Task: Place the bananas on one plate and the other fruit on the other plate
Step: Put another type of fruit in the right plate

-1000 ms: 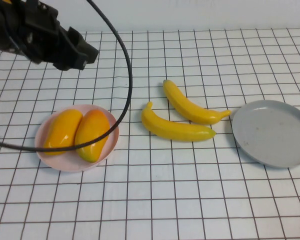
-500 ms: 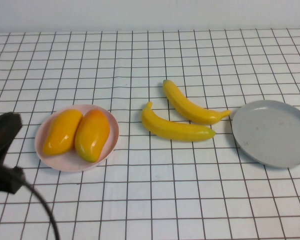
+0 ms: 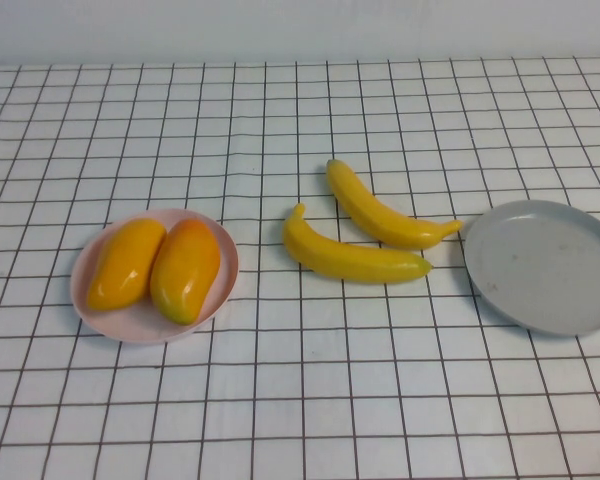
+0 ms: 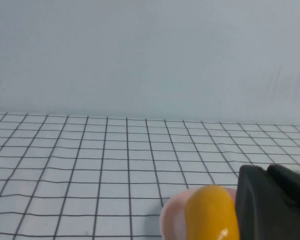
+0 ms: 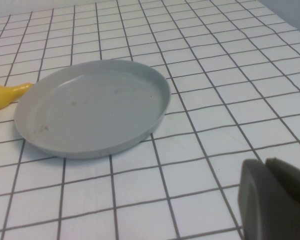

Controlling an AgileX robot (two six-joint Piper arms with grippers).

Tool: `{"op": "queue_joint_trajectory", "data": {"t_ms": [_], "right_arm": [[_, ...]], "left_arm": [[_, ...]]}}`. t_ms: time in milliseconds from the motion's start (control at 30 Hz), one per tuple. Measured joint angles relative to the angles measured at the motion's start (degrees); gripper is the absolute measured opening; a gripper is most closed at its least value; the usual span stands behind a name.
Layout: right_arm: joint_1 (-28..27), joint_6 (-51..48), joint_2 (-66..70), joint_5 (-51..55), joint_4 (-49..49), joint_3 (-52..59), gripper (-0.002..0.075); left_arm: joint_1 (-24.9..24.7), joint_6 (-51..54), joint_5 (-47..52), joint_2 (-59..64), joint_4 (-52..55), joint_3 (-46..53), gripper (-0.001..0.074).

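Two orange-yellow mango-like fruits (image 3: 126, 263) (image 3: 185, 268) lie side by side on the pale pink plate (image 3: 145, 330) at the left. Two yellow bananas (image 3: 355, 258) (image 3: 380, 213) lie on the cloth in the middle, between the plates. The grey plate (image 3: 545, 265) at the right holds nothing. Neither gripper shows in the high view. My left gripper (image 4: 267, 171) is shut and empty, held up near the pink plate (image 4: 171, 220) and one mango (image 4: 210, 212). My right gripper (image 5: 266, 164) is shut and empty, on the near side of the grey plate (image 5: 90, 107), where a banana tip (image 5: 5, 95) peeks in.
A white cloth with a black grid (image 3: 300, 400) covers the whole table. A pale wall (image 3: 300, 25) runs along its far edge.
My left arm has pulled back from above the table's far left, passed down the left side and left the high view. Its gripper has shut. The fruits and plates have not moved.
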Motion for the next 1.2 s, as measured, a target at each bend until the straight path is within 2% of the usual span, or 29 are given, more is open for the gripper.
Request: {"op": "queue_joint_trajectory", "data": {"t_ms": [200,300,367,467,567,633,733,933,1200], "right_arm": [[0.0,0.0,0.0,0.0,0.0,0.0,-0.0016],[0.0,0.0,0.0,0.0,0.0,0.0,-0.0016],[0.0,0.0,0.0,0.0,0.0,0.0,-0.0016],[0.0,0.0,0.0,0.0,0.0,0.0,-0.0016],[0.0,0.0,0.0,0.0,0.0,0.0,-0.0016],[0.0,0.0,0.0,0.0,0.0,0.0,-0.0016],[0.0,0.0,0.0,0.1,0.0,0.0,-0.0016],[0.0,0.0,0.0,0.1,0.0,0.0,-0.0016],[0.0,0.0,0.0,0.1,0.0,0.0,-0.0016]], "left_arm": [[0.7,-3.9,-4.3,-5.6,13.2,6.0,-0.0002],[3.6,-6.6,-2.0,-9.0,17.5,6.1,-0.0002],[7.2,-10.5,1.9,-11.1,23.1,6.1,-0.0002],[12.5,-22.2,11.5,-14.5,33.7,6.1,-0.0002],[15.0,-33.9,22.4,-16.2,42.1,6.1,-0.0002],[15.1,-37.4,27.9,-16.3,45.2,6.1,-0.0002],[13.2,-36.3,32.3,-16.3,46.9,6.2,-0.0002],[6.5,-31.0,32.6,-16.4,47.5,6.2,-0.0002],[5.5,-30.5,32.6,-16.4,47.5,6.2,-0.0002]]}}
